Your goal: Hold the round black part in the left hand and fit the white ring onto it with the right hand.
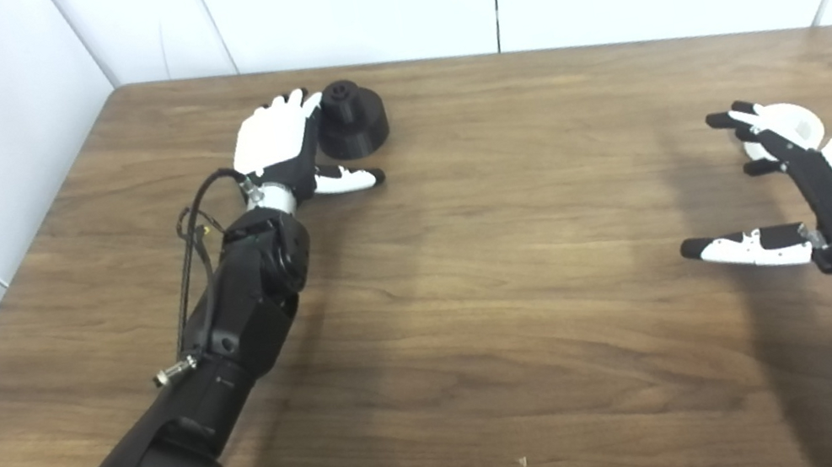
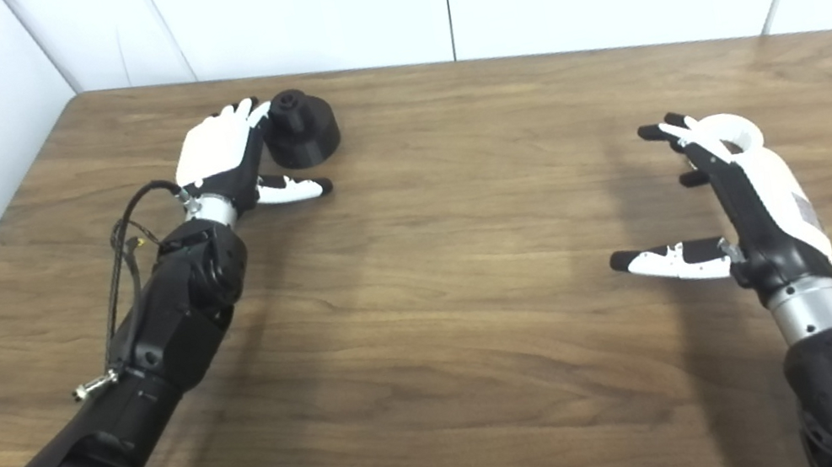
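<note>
The round black part [image 1: 352, 120] sat upright on the wooden table [image 1: 475, 274] toward the far left, a wide base w/ a narrower knob on top. The left hand [image 1: 278, 145] lay just beside it on its left, palm side turned toward the part, fingers [image 1: 290, 102] stretched out and apart alongside the base, thumb [image 1: 349, 181] pointing right across the table in front of it. Fingers looked close to or touching the part's side but weren't wrapped round it, so the hand was open, holding nothing. Can't tell for sure whether there was contact.

The white ring [image 2: 729, 129] lay flat on the table at the right, well apart from the black part. The right hand [image 2: 745, 205] was over its near side, fingers extended fwd and spread, fingertips [image 2: 653, 132] reaching to the ring's left edge, thumb [image 2: 664, 259] sticking out to the left, away from the ring. That hand was open too, nothing gripped; part of the ring was hidden behind it in both views. Ring not lifted, part not lifted
</note>
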Action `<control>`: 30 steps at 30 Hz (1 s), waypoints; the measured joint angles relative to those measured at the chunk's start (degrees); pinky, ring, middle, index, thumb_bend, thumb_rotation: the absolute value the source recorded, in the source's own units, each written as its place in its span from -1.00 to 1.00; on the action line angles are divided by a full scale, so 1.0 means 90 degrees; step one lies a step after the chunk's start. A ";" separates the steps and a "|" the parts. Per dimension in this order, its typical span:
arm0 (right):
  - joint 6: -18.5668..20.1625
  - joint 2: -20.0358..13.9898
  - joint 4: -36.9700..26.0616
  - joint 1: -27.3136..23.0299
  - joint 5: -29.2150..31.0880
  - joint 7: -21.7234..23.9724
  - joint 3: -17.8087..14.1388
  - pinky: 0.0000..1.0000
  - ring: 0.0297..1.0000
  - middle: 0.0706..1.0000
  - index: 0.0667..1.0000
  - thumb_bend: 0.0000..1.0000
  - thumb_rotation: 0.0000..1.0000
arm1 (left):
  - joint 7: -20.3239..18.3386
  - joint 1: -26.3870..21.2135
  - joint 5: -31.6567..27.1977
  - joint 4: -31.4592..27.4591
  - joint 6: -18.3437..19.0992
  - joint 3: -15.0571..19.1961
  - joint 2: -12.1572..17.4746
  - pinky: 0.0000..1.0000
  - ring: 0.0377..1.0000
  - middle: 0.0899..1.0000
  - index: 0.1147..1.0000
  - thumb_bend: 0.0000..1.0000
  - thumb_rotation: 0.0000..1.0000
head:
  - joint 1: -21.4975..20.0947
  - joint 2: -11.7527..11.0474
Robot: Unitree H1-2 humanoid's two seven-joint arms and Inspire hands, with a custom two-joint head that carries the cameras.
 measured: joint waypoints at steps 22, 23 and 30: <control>-0.0002 0.0002 0.0004 -0.0008 0.0018 0.0073 0.0002 0.52 0.79 0.88 0.66 0.70 -0.65 | 0.0940 -0.0020 -0.0559 0.0194 -0.0701 0.0215 -0.0151 1.00 1.00 1.00 0.06 0.70 -0.54 | 0.0000 0.0000; -0.0002 0.0002 0.0004 -0.0009 0.0018 0.0073 0.0002 0.52 0.79 0.88 0.66 0.70 -0.64 | 0.0942 -0.0020 -0.0576 0.0193 -0.0707 0.0218 -0.0151 1.00 1.00 1.00 0.05 0.70 -0.54 | 0.0000 0.0000; -0.0003 0.0009 0.0007 -0.0023 -0.0001 0.0072 0.0006 0.52 0.79 0.88 0.65 0.71 -0.66 | 0.0923 0.0174 -0.0675 -0.0062 -0.0935 0.0174 -0.0147 1.00 1.00 1.00 0.04 0.74 -0.54 | -0.0107 0.0029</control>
